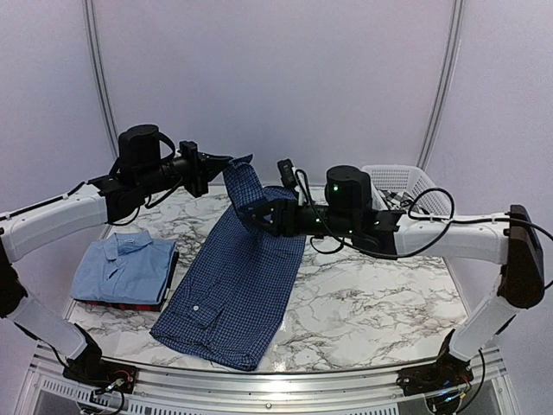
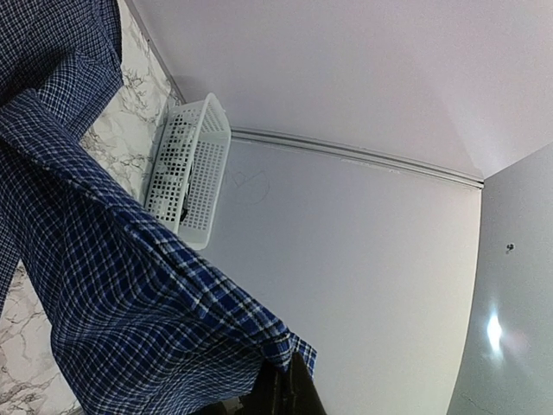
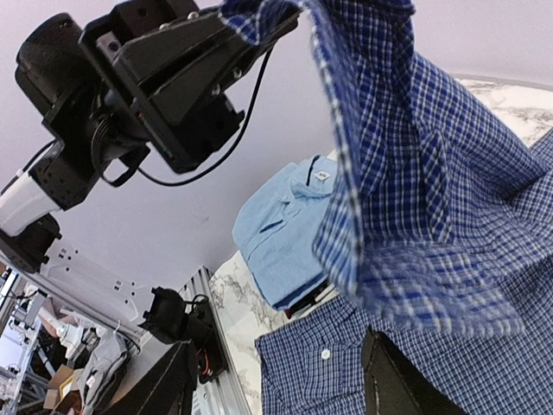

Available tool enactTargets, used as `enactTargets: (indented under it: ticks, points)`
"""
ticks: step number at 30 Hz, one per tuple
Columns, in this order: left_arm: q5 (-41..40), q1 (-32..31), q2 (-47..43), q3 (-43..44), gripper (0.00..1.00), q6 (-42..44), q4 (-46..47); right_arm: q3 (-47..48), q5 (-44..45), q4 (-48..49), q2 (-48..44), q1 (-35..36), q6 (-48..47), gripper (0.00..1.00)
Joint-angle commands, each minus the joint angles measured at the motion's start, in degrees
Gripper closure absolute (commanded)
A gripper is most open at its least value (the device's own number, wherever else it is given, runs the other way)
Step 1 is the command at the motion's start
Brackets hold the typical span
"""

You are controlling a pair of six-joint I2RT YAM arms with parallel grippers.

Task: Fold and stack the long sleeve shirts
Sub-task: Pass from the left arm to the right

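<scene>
Left pincer (image 1: pixel 223 162): jaws fully closed, clamped on an edge of the navy check shirt (image 1: pixel 233 285) and holding it up in the air. From the grip the cloth drops toward the right pincer. It then runs down onto the marble surface (image 1: pixel 371 294), where the rest of the shirt lies spread flat (a buttoned pocket shows near its low end).

Right pincer (image 3: pixel 285 385): fingers stand well apart, open. A raised fold of the navy shirt hangs just above and ahead of them. Neither finger is seen pressing on it. Under this pincer lies the flat part of the same shirt.

View notes:
- Top view: the only one with both arms and the whole layout. Below and outward of the left pincer a folded stack sits on the surface, the light blue shirt (image 1: pixel 121 264) on top and a dark red shirt (image 1: pixel 130 304) showing as an edge under it. The white lattice basket (image 1: pixel 402 181) stands behind the right arm.
- Left wrist view: shows the pinch itself, dark fingertips shut on the cloth hem at the bottom edge, with the basket far beyond them.
- Right wrist view: shows the left pincer from underneath, up and across, cloth in its jaws. The light blue shirt's collar lies beyond the right pincer
</scene>
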Motion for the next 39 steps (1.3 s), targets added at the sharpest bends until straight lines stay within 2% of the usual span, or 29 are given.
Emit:
enactTargets:
  ticks: [1, 5, 14, 20, 29, 34, 37, 39]
  points:
    - [0.17, -0.49, -0.04, 1.14, 1.00, 0.23, 3.62, 6.52, 1.39, -0.06, 4.05, -0.11, 1.73, 0.39]
    - [0.55, -0.67, -0.49, 0.28, 1.00, 0.35, 3.67, 9.88, 3.34, -1.27, 6.20, -1.32, 1.16, 0.39]
    - [1.34, -0.76, -2.14, -2.50, 1.00, 0.28, 3.88, 16.18, 11.16, -13.02, 7.87, -1.68, -6.77, 0.40]
    - [1.96, -0.85, -2.06, -2.94, 1.00, 0.29, 4.14, 18.47, 13.57, -16.64, 9.25, -1.79, -10.16, 0.45]
    - [2.31, -0.85, -2.87, -3.46, 1.00, 0.12, 4.50, 18.76, 12.96, -15.75, 10.90, -4.03, -11.87, 0.47]
    - [2.39, -0.85, -3.33, -4.18, 1.00, -0.07, 4.72, 22.70, 11.26, -15.77, 13.26, -4.88, -14.61, 0.45]
    - [2.56, -0.85, -3.51, -4.35, 1.00, -0.10, 4.85, 25.27, 11.20, -16.48, 14.32, -5.01, -17.42, 0.48]
    - [2.62, -0.85, -3.86, -4.82, 1.00, -0.08, 4.93, 26.11, 12.00, -16.79, 14.22, -5.14, -19.54, 0.55]
